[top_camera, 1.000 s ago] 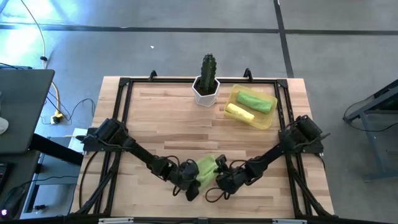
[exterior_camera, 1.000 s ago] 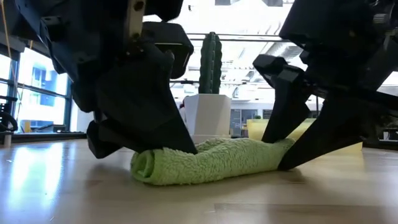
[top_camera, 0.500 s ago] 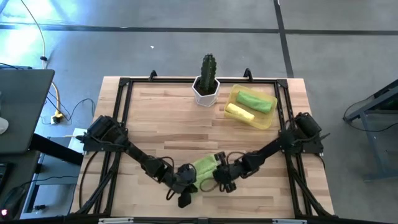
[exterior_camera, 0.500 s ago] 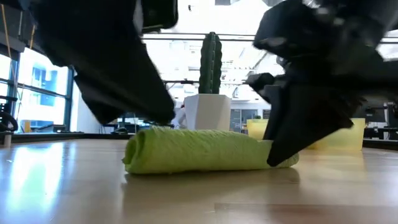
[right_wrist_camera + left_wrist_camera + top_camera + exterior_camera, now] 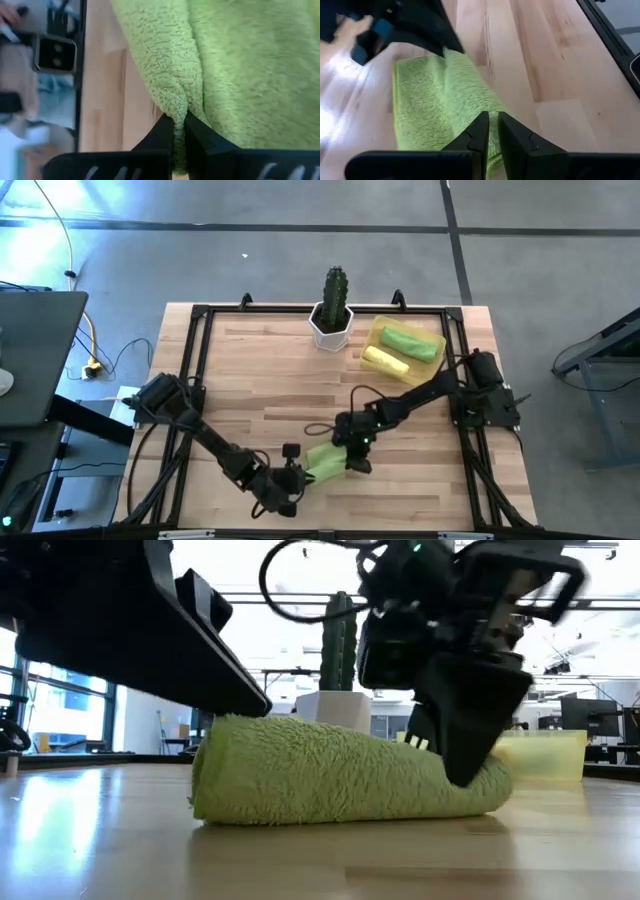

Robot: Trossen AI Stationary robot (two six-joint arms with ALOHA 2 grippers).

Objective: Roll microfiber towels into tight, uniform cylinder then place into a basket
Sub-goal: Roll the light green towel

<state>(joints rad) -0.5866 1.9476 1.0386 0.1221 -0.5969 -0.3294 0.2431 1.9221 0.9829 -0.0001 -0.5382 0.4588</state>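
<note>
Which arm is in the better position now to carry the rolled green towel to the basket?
The right. The right gripper is shut on the rolled green towel, and its arm is on the basket side. The left gripper pinches the far end.

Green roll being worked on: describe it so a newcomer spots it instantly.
On the wooden table, look at the front edge, opposite the cactus. The green roll lies there between both grippers, the right gripper pinching one end. The other two rolls, one green, one yellow, sit in the basket; this one lies on bare wood.
</note>
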